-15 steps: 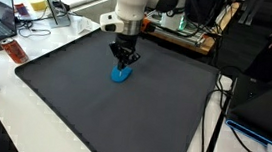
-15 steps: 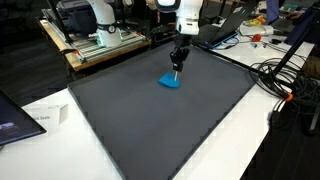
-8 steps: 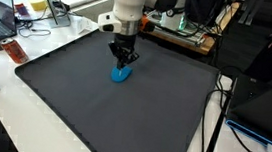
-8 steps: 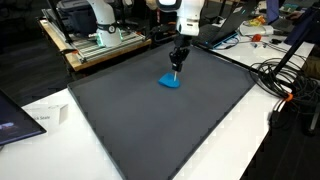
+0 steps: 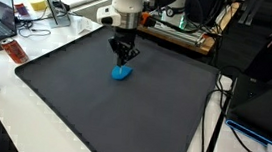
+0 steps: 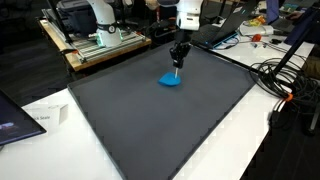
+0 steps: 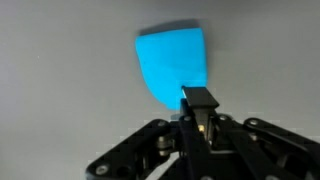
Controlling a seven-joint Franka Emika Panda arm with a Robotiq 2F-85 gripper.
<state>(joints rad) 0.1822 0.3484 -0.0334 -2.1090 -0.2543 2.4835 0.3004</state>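
- The gripper [image 7: 200, 112] looks pinched closed with a thin white stick between its fingers. It's hanging just over the blue piece [image 7: 172, 62], which is attached to the stick and lifting with it over the dark mat [image 5: 92, 112], on the arm's side.
- Risk: coming down with the stick would just press the piece down or shove it across the mat.
- The wrist view shows the closed tips. In an exterior view there's probably a small gap between the gripper [image 5: 126, 59] and the piece, but it's tiny there.

Dark mat [image 5: 103, 103] on white table [image 5: 31, 126]
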